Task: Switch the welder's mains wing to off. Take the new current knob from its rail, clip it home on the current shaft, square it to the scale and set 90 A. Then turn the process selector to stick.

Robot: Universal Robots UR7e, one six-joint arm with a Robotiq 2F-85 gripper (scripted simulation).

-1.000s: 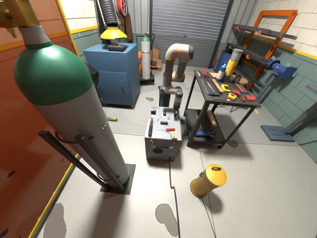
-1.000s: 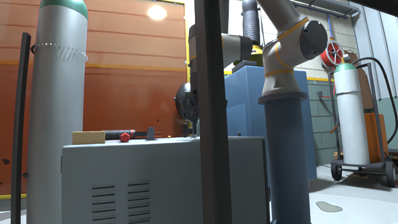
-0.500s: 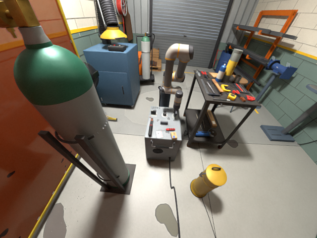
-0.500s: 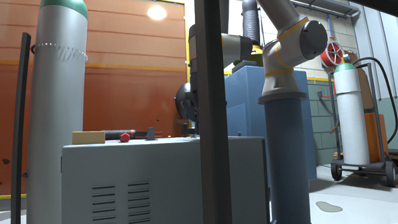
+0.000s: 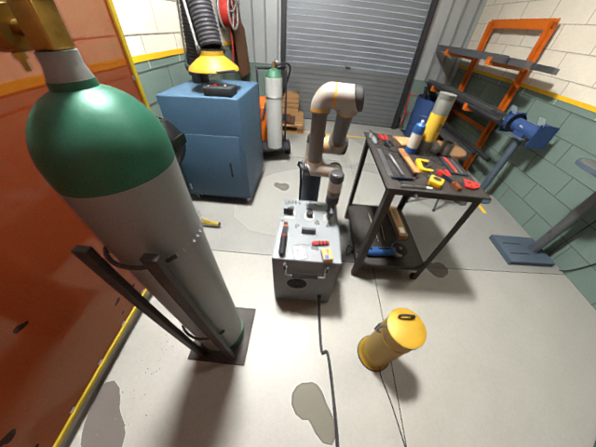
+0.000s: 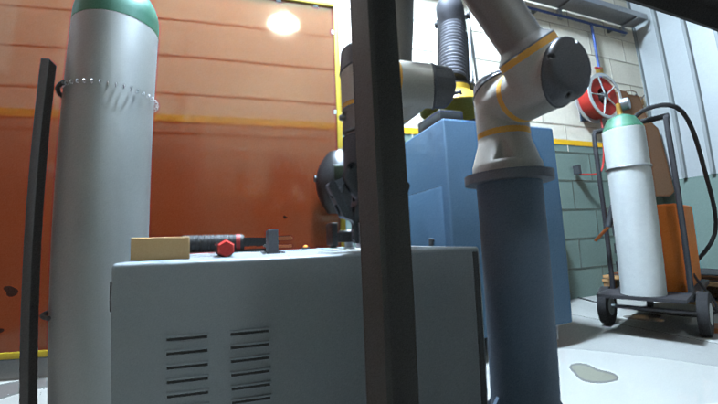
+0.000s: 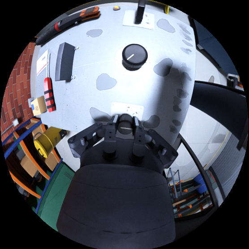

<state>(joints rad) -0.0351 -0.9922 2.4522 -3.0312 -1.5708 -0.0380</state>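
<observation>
The process selector knob (image 7: 125,126), small, black and marked with a white line, sits on its white label plate at the near edge of the welder's grey top panel (image 5: 306,230), and my gripper (image 7: 125,123) is closed around it from above. The larger black current knob (image 7: 134,57) sits on its shaft over the round scale, further along the panel. The black mains wing (image 7: 140,10) stands on a white plate at the far end. From the second side camera a dark post hides most of my gripper (image 6: 346,221).
The tool cart (image 5: 416,168) stands close to the right of the welder. A dark block (image 7: 65,60), a red tool (image 7: 49,94), a tan box (image 7: 38,105) and an electrode holder (image 7: 67,22) lie on the panel's left part. A yellow canister (image 5: 392,339) stands on the floor.
</observation>
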